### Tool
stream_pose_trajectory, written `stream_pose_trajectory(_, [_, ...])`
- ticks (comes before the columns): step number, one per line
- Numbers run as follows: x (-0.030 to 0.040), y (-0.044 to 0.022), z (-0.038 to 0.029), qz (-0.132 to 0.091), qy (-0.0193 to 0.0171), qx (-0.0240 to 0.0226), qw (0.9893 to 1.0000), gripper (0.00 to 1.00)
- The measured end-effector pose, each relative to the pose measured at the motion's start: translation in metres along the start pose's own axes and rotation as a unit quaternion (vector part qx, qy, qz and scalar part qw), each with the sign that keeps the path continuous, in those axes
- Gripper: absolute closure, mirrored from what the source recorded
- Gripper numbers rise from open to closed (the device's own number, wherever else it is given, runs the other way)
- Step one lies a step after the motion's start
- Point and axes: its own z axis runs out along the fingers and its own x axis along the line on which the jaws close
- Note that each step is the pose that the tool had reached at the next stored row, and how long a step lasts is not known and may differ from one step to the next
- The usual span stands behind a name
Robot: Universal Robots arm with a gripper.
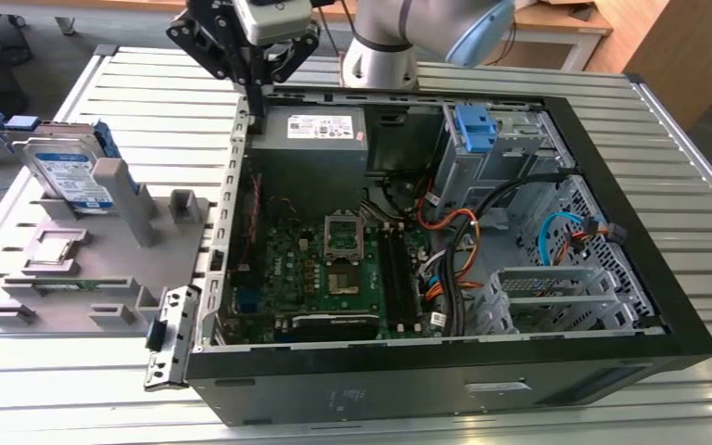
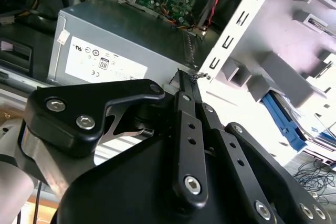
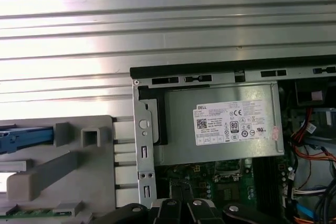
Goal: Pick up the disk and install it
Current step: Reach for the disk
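Observation:
The disk (image 1: 69, 174), a silver drive with a white-and-blue label and a blue bracket, stands upright on edge in the grey fixture (image 1: 108, 297) at the exterior view's left. Its blue bracket also shows in both wrist views (image 2: 283, 121) (image 3: 26, 137). My gripper (image 1: 255, 97) hangs over the back left corner of the open computer case (image 1: 455, 371), near the power supply (image 1: 312, 130), well apart from the disk. Its black fingers (image 2: 185, 85) are shut together with nothing between them.
Inside the case lie the motherboard (image 1: 331, 260), bundled cables (image 1: 455, 241) and a drive cage with a blue clip (image 1: 474, 125) at the back right. A small square chip (image 1: 57, 250) rests on the fixture. Everything stands on a ribbed metal table (image 1: 146, 83).

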Motion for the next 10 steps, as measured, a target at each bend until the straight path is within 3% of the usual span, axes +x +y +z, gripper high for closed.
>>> stream_pose_trajectory(10, [0.0173,-0.0013,0.0008,0.0,0.0,0.0,1.0,0.89])
